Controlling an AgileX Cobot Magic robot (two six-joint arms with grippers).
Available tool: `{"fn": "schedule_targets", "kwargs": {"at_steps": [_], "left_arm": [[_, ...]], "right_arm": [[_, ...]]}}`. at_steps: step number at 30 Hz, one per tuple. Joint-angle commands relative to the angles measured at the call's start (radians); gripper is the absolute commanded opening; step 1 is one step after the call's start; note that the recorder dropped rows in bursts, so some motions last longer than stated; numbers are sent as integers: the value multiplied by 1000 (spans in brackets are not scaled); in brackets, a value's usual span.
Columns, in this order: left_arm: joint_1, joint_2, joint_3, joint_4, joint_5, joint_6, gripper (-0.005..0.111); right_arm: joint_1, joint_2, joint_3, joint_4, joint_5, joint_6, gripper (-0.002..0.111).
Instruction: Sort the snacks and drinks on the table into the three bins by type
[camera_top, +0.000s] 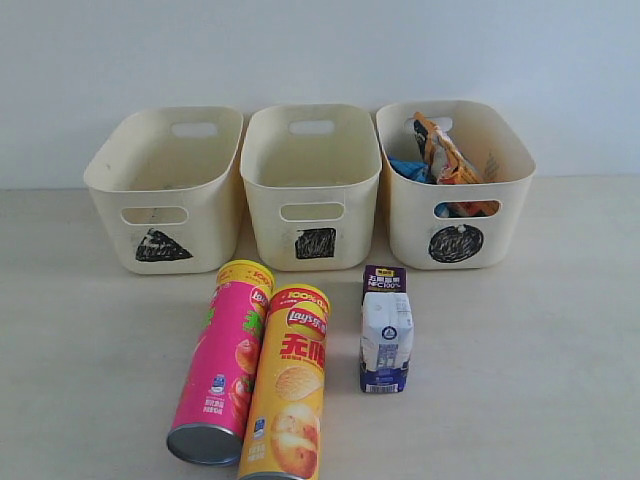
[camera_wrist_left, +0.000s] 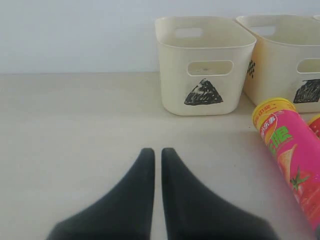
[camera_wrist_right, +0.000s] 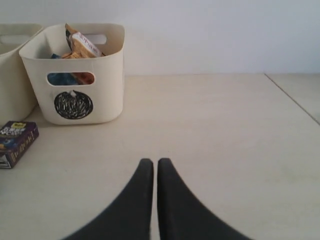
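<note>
Your left gripper (camera_wrist_left: 153, 152) and right gripper (camera_wrist_right: 151, 162) hover over the pale table (camera_top: 520, 350), fingers pressed together, holding nothing. Circle-marked cream plastic tub (camera_top: 500, 215) holds the orange-tan crinkly bag (camera_top: 445, 150) and blue crinkly bag (camera_top: 408, 168). Pink chip tube (camera_top: 222, 360) and yellow chip tube (camera_top: 290, 385) lie touching on the table. Small white carton with purple-blue ends (camera_top: 386, 330) sits just beside them.

I'm watching from high on the near side. Wrist cameras are facing far, low, sharing the square bin (camera_wrist_left: 280, 70).
</note>
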Motion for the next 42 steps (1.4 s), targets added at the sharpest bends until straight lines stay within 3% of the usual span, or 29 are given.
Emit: {"fn": "schedule_targets", "kwargs": {"at_steps": [1,26,28,33,36,42], "left_arm": [[3,-3,-3,-3,-6,-5,4],[-3,-3,-3,13,-11,6,4],[-3,-3,-3,40,-103,25,4],[-3,-3,-3,-65,-362,-47,4],[-3,-3,-3,-109,-443,-160,4],[-3,-3,-3,-104,-768,-304,4]], "right_arm": [[-4,-8,50,-4,-12,8,0],[-4,-8,50,-4,-2,8,0],[-4,-8,50,-4,-2,8,0],[-4,-8,50,-4,-2,8,0],[-4,-8,50,-4,-2,8,0],[-4,-8,50,-4,-4,8,0]]}}
